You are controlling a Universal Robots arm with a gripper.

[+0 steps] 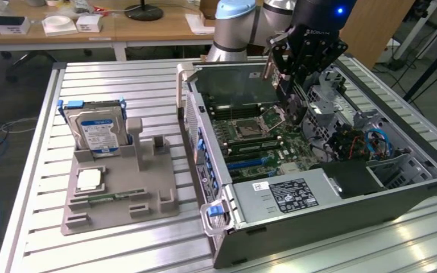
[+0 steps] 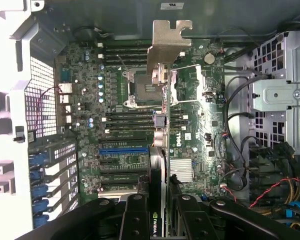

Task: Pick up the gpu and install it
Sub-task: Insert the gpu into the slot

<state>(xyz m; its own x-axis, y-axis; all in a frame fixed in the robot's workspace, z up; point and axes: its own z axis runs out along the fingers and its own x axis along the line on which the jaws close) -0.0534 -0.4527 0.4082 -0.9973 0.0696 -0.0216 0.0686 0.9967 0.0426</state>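
Observation:
The gpu (image 2: 167,45) hangs edge-on over the motherboard (image 2: 85,115) of the open computer case (image 1: 400,187), its pale metal bracket pointing away from the wrist camera. My gripper (image 2: 160,217) is shut on the card's near end, with a black finger (image 2: 135,220) on each side of it. In the exterior view the gripper (image 1: 293,105) reaches down into the back of the case, and the gpu (image 1: 277,82) hangs below its fingers, its dark body and round fan showing. The card is above the board, apart from the blue slot (image 2: 122,149).
A grey holder tray (image 1: 154,199) lies on the slatted table at the exterior view's left, carrying a silver hard drive (image 1: 97,133), a processor (image 1: 89,179) and a green memory stick (image 1: 116,197). Cables (image 2: 270,195), a drive cage (image 2: 280,95) and a power supply (image 1: 287,196) crowd the case.

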